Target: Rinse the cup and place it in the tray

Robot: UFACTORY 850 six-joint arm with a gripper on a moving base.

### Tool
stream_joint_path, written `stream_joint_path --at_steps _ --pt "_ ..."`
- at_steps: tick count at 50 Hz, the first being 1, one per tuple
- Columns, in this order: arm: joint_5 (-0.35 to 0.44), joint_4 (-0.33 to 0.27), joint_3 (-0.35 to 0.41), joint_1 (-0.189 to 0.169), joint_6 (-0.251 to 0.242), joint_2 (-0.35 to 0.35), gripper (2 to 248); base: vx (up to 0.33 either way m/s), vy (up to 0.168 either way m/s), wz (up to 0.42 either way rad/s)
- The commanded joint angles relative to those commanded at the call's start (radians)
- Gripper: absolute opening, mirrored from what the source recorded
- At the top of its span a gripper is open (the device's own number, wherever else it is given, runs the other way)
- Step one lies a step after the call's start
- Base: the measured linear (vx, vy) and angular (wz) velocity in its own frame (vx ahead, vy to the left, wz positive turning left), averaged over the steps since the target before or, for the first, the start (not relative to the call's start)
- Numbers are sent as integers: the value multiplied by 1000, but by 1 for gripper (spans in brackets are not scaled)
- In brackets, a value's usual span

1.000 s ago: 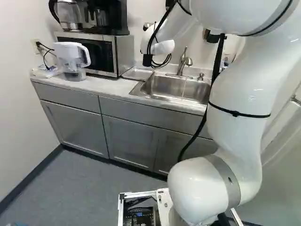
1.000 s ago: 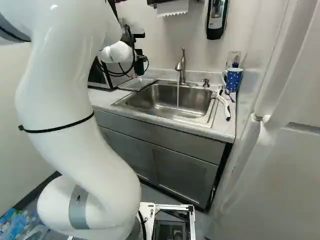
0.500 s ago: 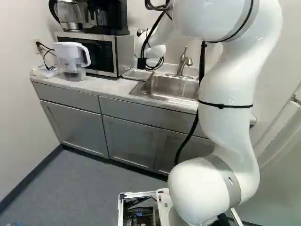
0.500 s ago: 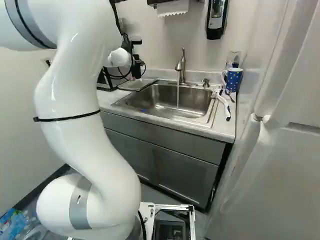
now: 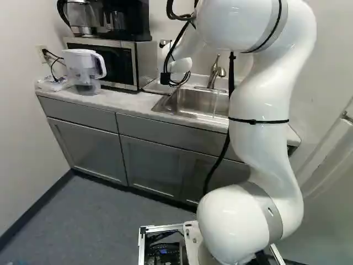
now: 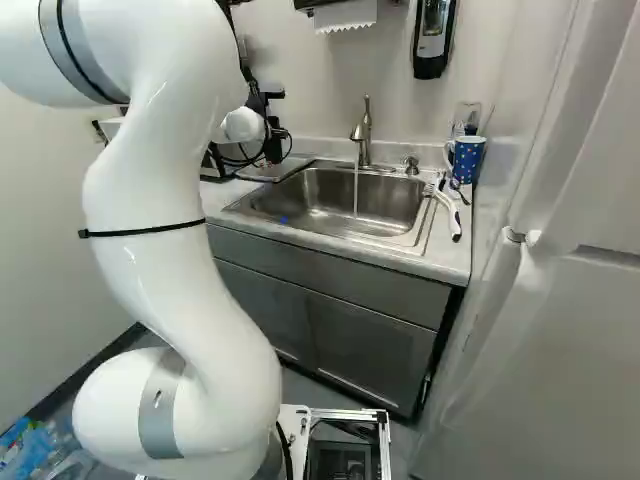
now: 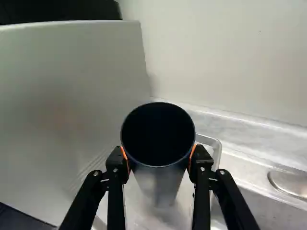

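The gripper (image 6: 274, 145) shows as a small black shape near the tray (image 6: 262, 172), left of the sink in the right base view. In the wrist view the gripper (image 7: 159, 160) has both orange pads against opposite sides of a metal cup (image 7: 158, 184) with a dark inside. The cup's open mouth faces the camera. Beneath and around it lies the clear tray (image 7: 216, 146); whether the cup's base touches it I cannot tell. Water runs from the faucet (image 6: 362, 132) into the sink (image 6: 330, 205).
Close beside the cup stands the microwave (image 7: 72, 110), with a wall behind. A pitcher (image 5: 84, 70) is on the counter (image 5: 124, 100). Right of the sink are a blue dotted mug (image 6: 467, 160) and a white-handled brush (image 6: 448, 212).
The arm's upper links have swung leftward in the left base view and rightward in the right base view. The gripper has come lower, toward the tray. The base has stayed put.
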Motion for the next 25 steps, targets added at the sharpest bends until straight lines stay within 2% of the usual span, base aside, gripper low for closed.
stream_joint_path --at_steps 17,25 --pt "68 0 11 0 0 -21 126 0 0 0" --pt "72 0 16 0 0 -31 126 0 0 0"
